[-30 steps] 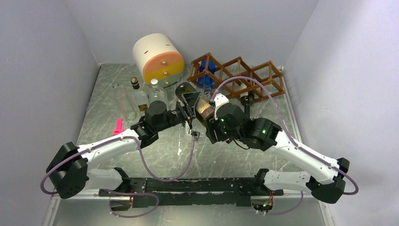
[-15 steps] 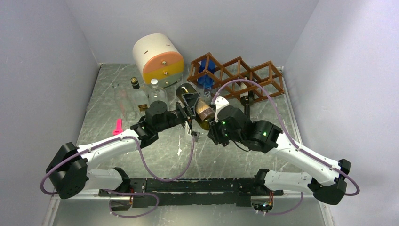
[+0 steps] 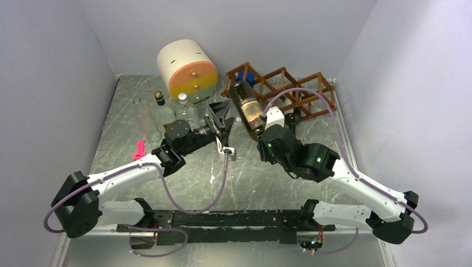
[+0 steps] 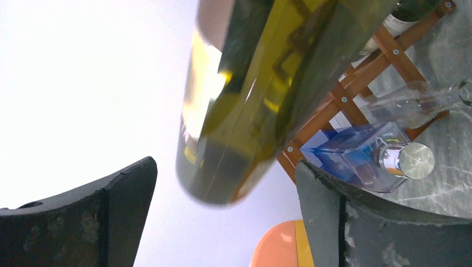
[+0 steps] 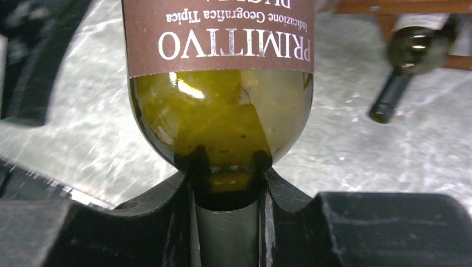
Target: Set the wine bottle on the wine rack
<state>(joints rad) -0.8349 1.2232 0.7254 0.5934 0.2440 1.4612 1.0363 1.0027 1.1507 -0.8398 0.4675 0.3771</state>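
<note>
Green glass bottle [image 3: 249, 107] is off the counter [image 3: 250, 178], tilted, base toward the left end of the rack [image 3: 303, 92], neck back toward the right arm. The base overlaps the front of the left cell; can't tell if it's inside or touching the slats.

Right fingers [image 5: 167, 208] are clamped on the neck just below the shoulder. The brown PRIMITIVO label reads upside down in the right wrist view.

Left fingers [image 4: 106, 222] are spread wide, holding nothing, just left of the bottle. In the left wrist view the glass crosses over the gap, clear of both.

Blue bottle [image 3: 251, 75] lies at the rack's left end. Dark bottle [image 3: 290, 118] pokes neck-first out of the rack's front. Clear bottles [image 3: 185, 108] stand near the drawer unit [image 3: 186, 69]. Pink item [image 3: 138, 149] lies on the counter, left side.
</note>
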